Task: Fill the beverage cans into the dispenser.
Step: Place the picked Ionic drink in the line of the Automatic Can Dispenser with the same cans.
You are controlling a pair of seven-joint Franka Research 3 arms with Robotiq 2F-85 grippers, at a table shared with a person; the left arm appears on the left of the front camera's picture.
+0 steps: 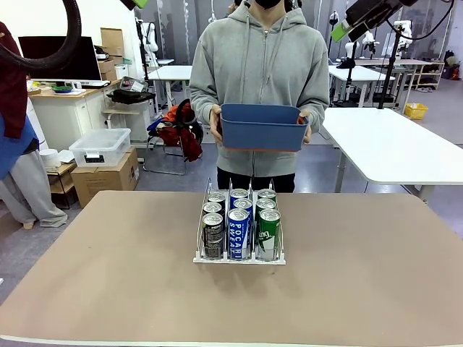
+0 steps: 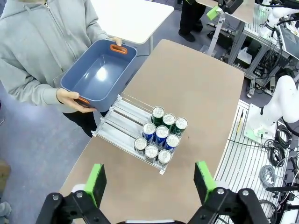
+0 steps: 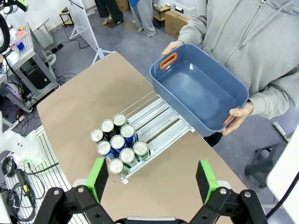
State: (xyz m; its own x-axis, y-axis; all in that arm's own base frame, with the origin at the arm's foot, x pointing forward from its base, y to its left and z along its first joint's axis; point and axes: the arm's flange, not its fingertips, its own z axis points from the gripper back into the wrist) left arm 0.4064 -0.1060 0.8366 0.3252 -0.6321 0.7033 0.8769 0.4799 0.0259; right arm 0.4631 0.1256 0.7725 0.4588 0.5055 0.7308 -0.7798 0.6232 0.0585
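Observation:
The dispenser stands mid-table with several beverage cans at its front end: black in the left lane, blue in the middle, green on the right. From above, the cans crowd one end of the dispenser, and the lanes toward the person are bare. My left gripper hangs open high over the table, holding nothing. My right gripper is likewise open and empty, high above.
A person in a grey hoodie stands at the far edge, holding an empty blue bin with both hands just beyond the dispenser. The brown table spreads wide around the rack. White tables and boxes lie behind.

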